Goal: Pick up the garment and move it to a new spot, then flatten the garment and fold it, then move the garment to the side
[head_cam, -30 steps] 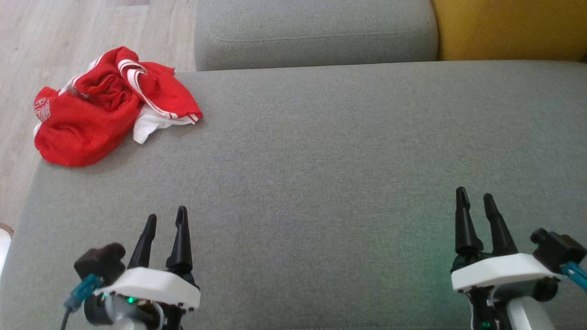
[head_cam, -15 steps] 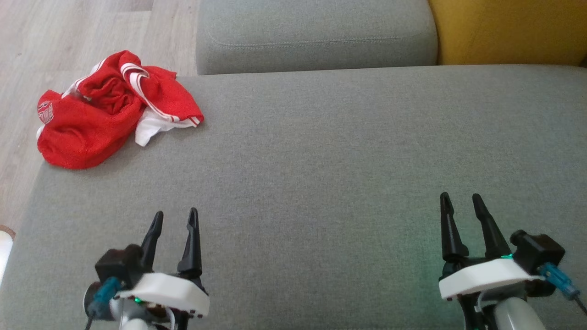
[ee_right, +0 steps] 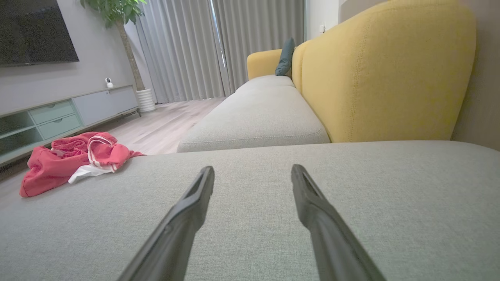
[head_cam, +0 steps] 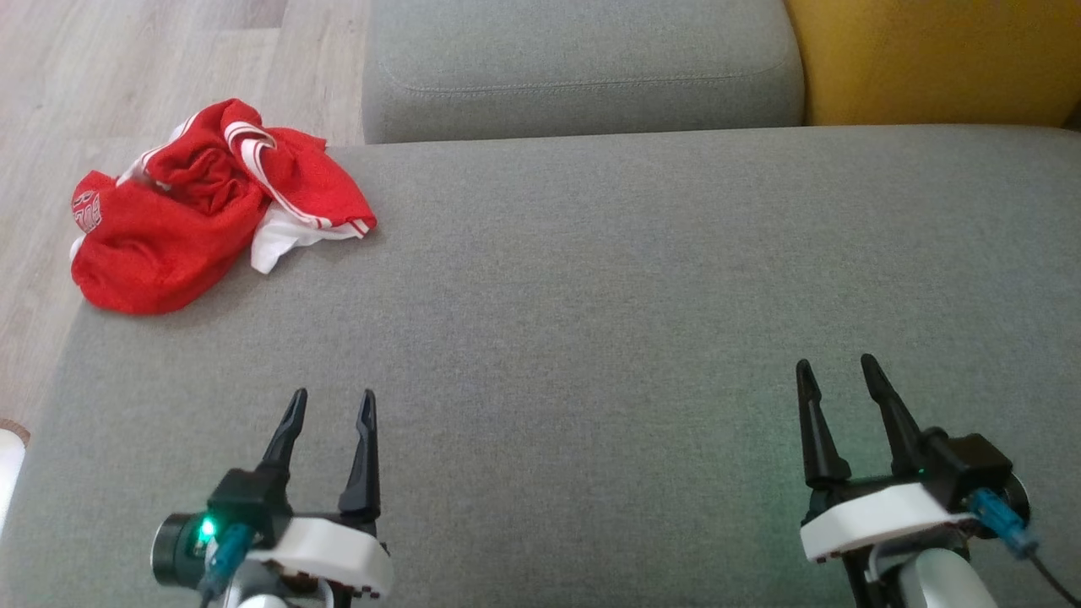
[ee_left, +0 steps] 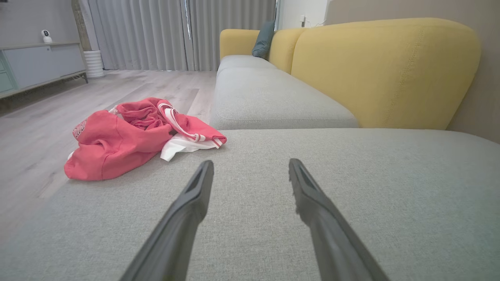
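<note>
A crumpled red garment (head_cam: 190, 215) with white stripes and white lining lies in a heap on the far left corner of the grey sofa cushion (head_cam: 591, 295), partly hanging over its edge. The garment (ee_left: 133, 134) shows ahead and to the left in the left wrist view, and far left as the garment (ee_right: 70, 160) in the right wrist view. My left gripper (head_cam: 331, 399) hovers open and empty above the near left of the cushion. Near the right side, my right gripper (head_cam: 834, 365) is open too, with nothing between its fingers.
A second grey seat cushion (head_cam: 583, 63) adjoins at the back, with a yellow backrest (head_cam: 929, 59) at the far right. Wooden floor (head_cam: 127, 76) lies past the cushion's left edge. A low cabinet (ee_right: 66, 113) stands across the room.
The head camera has shifted slightly, so the whole scene sits lower. Both grippers have drawn a little inward and turned at the wrist. The garment has not moved.
</note>
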`<state>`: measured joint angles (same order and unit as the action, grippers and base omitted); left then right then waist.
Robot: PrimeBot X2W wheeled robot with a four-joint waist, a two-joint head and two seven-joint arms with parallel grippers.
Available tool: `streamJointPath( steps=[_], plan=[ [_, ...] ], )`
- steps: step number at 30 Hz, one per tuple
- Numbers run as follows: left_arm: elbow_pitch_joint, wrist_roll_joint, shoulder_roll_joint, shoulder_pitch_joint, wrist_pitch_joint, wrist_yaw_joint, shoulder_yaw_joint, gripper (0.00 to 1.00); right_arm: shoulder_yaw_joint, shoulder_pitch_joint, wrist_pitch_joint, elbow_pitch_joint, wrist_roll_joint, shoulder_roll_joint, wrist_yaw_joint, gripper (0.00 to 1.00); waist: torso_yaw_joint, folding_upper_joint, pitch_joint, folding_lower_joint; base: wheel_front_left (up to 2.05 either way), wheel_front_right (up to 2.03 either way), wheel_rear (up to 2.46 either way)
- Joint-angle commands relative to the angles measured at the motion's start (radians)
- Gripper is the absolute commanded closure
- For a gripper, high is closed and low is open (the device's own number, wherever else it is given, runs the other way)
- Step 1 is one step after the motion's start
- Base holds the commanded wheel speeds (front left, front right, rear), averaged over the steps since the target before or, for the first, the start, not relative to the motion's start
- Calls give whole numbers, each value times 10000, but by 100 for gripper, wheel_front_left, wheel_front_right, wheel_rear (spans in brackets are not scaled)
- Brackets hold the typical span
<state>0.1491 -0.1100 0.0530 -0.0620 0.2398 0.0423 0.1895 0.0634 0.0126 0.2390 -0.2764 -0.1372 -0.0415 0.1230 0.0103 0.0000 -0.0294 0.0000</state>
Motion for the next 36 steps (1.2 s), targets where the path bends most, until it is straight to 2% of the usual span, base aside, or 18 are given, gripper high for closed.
streamJointPath(
  steps=[1,36],
  plan=[
    [-409,347,77,218,165,75,-207,0,270,602,172,290,351,-86,76,0,1,0,-7,0,0,0,0],
    [-285,349,-20,168,220,-63,-490,0,116,594,228,299,544,-87,77,0,73,0,-12,0,0,0,0]
  ],
)
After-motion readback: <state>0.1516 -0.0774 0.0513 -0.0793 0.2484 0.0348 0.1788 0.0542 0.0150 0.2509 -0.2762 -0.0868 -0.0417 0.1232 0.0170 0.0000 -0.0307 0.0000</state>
